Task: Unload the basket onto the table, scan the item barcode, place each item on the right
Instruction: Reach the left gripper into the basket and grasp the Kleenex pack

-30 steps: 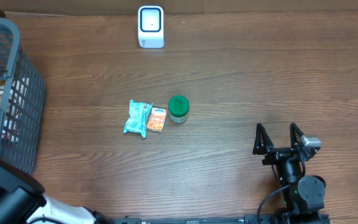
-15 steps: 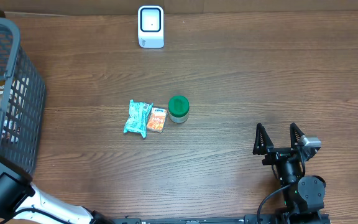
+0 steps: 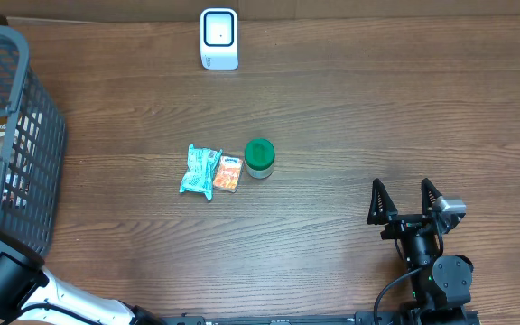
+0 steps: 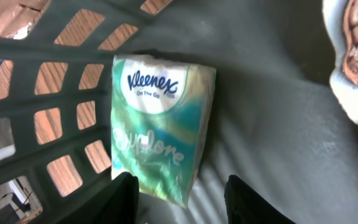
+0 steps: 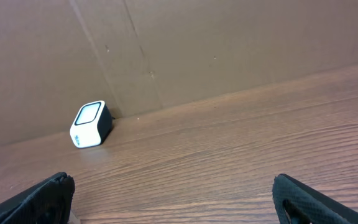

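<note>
1. Inside the basket (image 4: 55, 46), the tissue pack (image 4: 160, 118) lies flat on the floor beside the side wall, printed face up.
2. Left tool (image 4: 184, 186): fingers spread and straddling the pack's near end; no pinch is evident.
3. Handling, by judgement: the pack is light and soft, its film wrapper is slick, and it yields under squeeze. Grip across the narrow width with moderate force.
4. Right tool (image 3: 402, 190): spread wide over the desk (image 3: 350, 108), holding nothing.

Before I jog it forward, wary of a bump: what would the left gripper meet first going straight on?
Most likely the Kleenex pack on the floor of the basket, just ahead of the left gripper; the wrist view leaves the gap unclear.
</note>
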{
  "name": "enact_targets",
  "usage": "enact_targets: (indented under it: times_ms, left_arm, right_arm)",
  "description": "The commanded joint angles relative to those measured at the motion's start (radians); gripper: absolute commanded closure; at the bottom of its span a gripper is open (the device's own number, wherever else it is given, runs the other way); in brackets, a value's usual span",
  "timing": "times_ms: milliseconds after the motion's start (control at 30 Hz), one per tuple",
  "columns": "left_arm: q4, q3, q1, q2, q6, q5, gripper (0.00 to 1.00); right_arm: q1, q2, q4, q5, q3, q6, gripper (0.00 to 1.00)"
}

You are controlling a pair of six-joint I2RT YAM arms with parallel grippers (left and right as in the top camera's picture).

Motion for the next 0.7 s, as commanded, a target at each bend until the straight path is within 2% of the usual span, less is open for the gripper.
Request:
enact_targets:
  times_ms: [0, 100, 200, 433, 500, 667]
  left_arm:
    - [0.034, -0.04, 0.003, 0.016, 0.036, -0.026, 0.52]
    - [0.071, -0.068, 0.003, 0.016, 0.046, -0.026, 0.52]
    - [0.093, -0.082, 0.003, 0.016, 0.045, -0.026, 0.58]
    - [0.119, -0.111, 0.002, 0.016, 0.045, -0.008, 0.8]
    - [0.117, -0.116, 0.002, 0.016, 0.045, 0.007, 0.96]
    - [0.097, -0.114, -0.005, 0.014, 0.045, 0.012, 0.96]
  right_arm:
    - [-0.003, -0.01, 0.003, -0.006, -0.011, -0.015, 0.0]
    - [-0.003, -0.01, 0.003, -0.006, -0.011, -0.015, 0.0]
    - [-0.003, -0.01, 0.003, -0.006, -0.011, -0.015, 0.0]
    - [-0.003, -0.01, 0.003, -0.006, -0.011, -0.015, 0.0]
    - [-0.003, -0.01, 0.003, -0.006, -0.011, -0.015, 0.0]
    - [-0.003, -0.01, 0.003, -0.006, -0.011, -0.015, 0.0]
